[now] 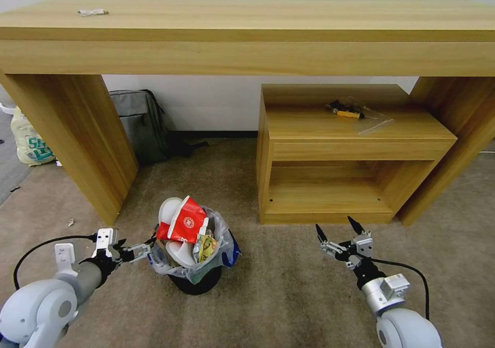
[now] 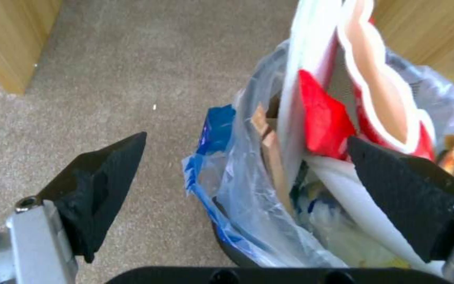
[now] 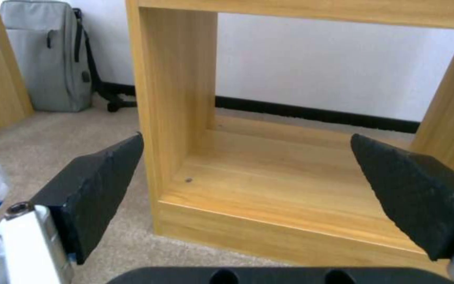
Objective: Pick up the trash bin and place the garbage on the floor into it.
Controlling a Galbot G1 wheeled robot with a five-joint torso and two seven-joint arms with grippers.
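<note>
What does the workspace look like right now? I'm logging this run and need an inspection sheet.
Surface: beige carpet, a small scrap lying near the desk leg.
Job's things: trash bin upright, heaped with garbage.
Clutter: grey backpack, shopping bag, yellow-handled item on the cabinet.
Grippers: left tool open, straddling the bin's rim; right tool open, empty, before the cabinet.
Cables: black leads on both wrists.
Surroundings: wooden desk, white wall.
</note>
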